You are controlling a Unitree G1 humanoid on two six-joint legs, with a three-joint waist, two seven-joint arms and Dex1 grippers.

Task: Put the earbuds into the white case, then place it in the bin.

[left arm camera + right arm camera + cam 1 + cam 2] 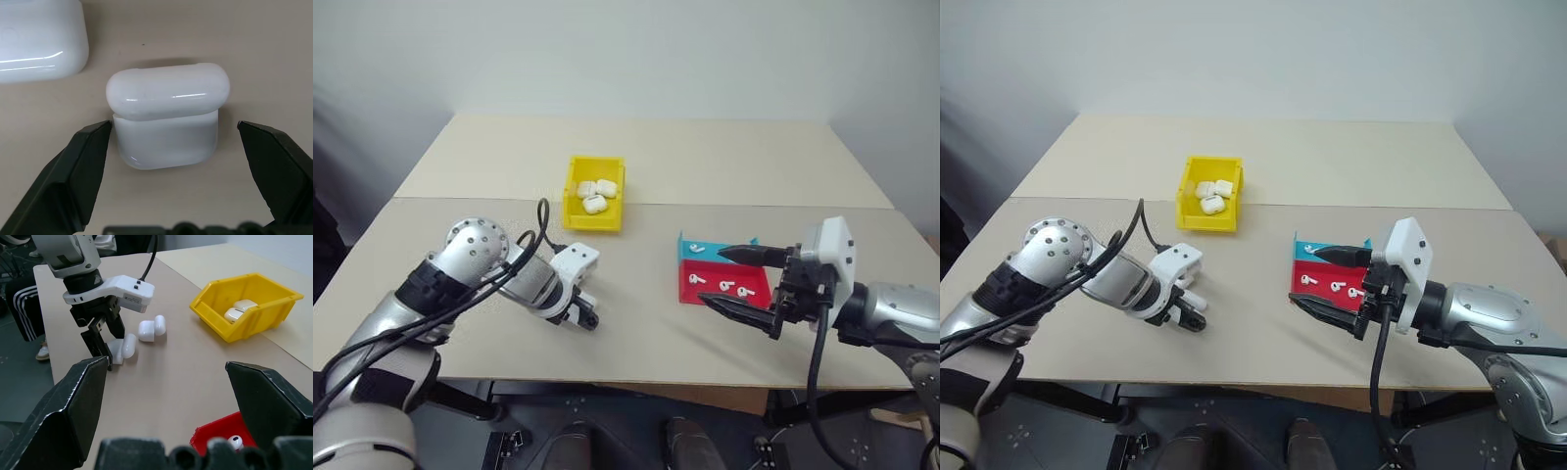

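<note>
A white case lies on the table between the fingers of my left gripper, which points down over it. The gripper is open: one fingertip is at the case's edge, the other stands apart. A second white case lies just beside it. The yellow bin stands at the table's middle with three white cases inside. Small white earbuds lie in a red tray. My right gripper hovers open at that tray, holding nothing.
A cyan tray with one earbud adjoins the red tray on its far side. Bare tabletop stretches between the two arms and behind the bin. The front table edge runs just below both grippers.
</note>
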